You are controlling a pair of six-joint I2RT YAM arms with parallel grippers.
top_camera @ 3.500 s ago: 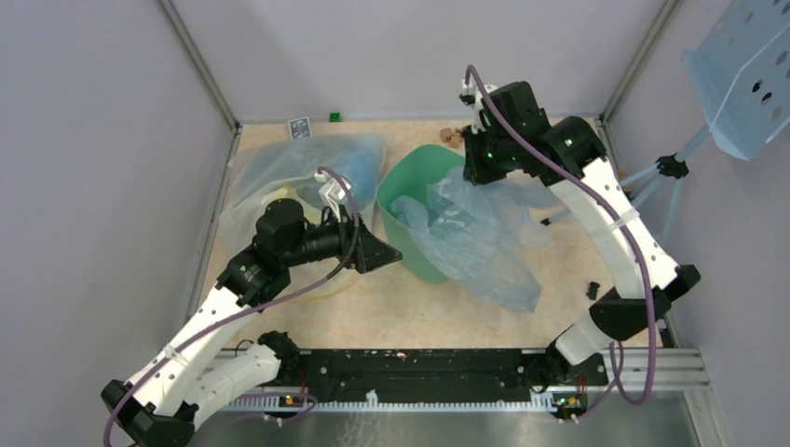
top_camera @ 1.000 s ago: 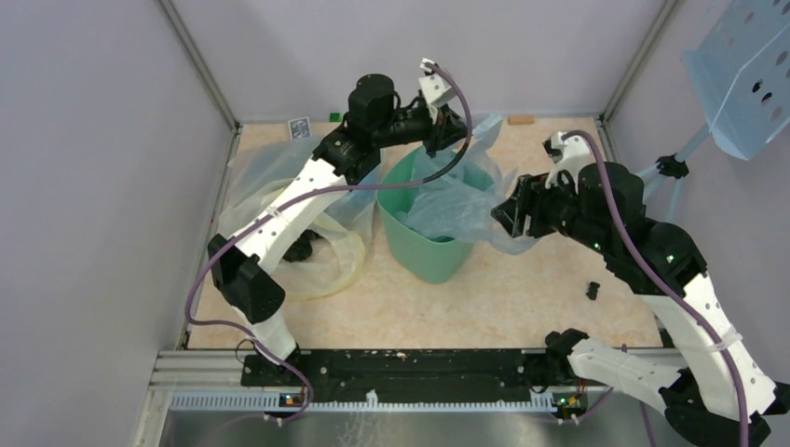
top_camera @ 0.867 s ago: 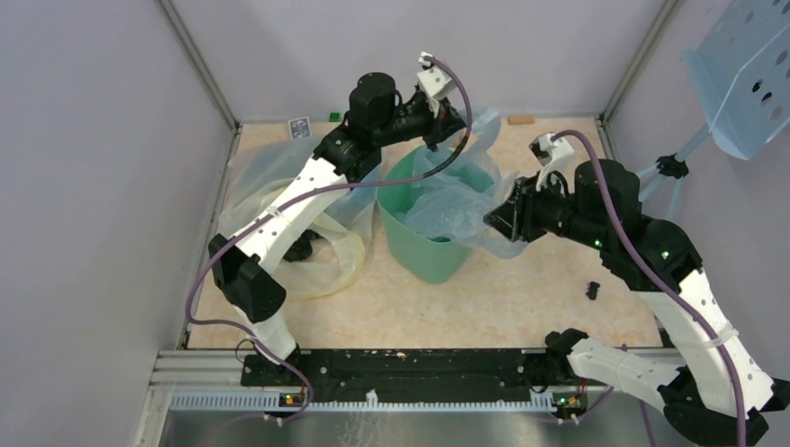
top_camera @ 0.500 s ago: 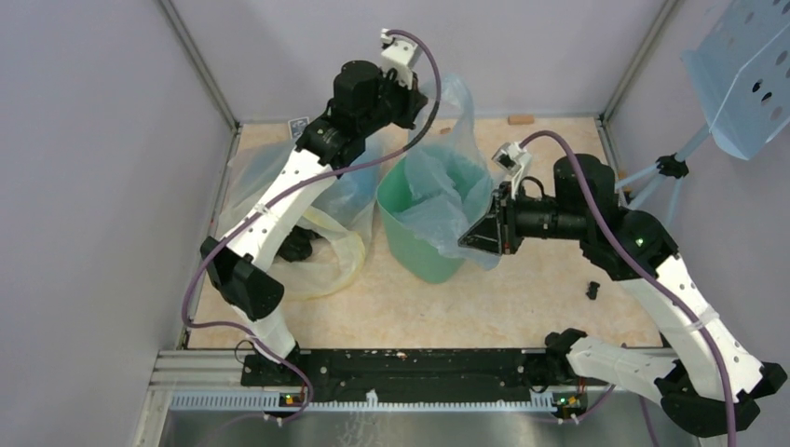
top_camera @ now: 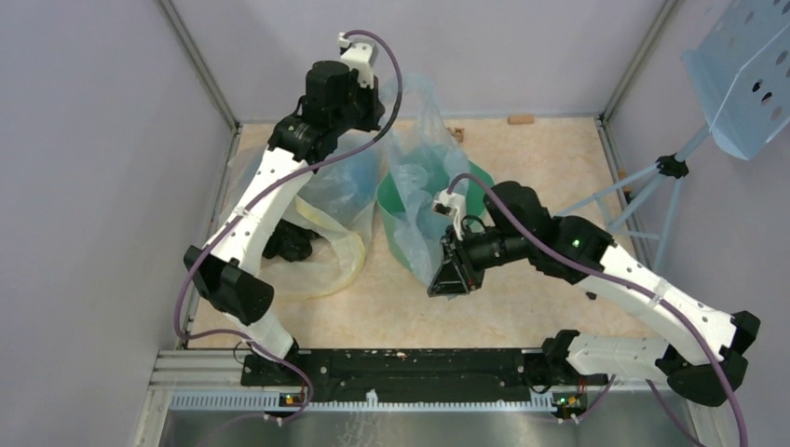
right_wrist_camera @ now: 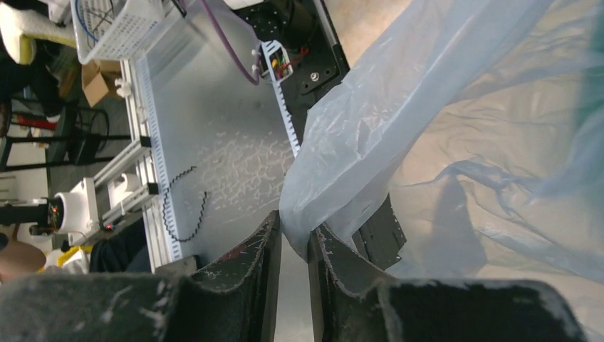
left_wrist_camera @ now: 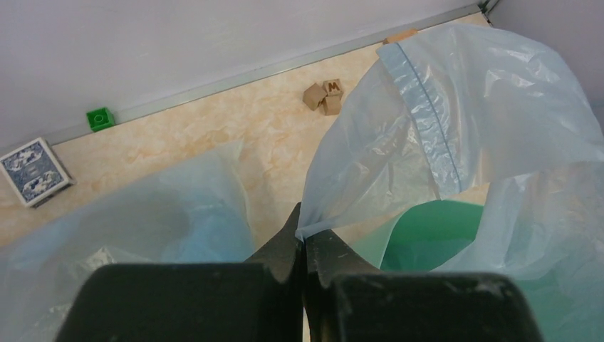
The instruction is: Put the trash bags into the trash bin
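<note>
Left gripper (left_wrist_camera: 305,229) has risen up and back, right gripper (right_wrist_camera: 293,231) has swung low to the near side of the trash bin (top_camera: 388,216). Both are on the trash bag (top_camera: 421,154) rim: left clamped on the far edge, high; right still part open on the near edge, low. Bag stretches between them, partly in the bin, which is below left and just beyond right. Bigger clear bag (top_camera: 321,256) lies beside the bin, not in the way

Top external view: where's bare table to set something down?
Widest bare patch: far right, between the trash bin, the wooden block and the right wall. A narrower strip lies between bin and base rail. Left of the bin is crowded by the clear bag.
</note>
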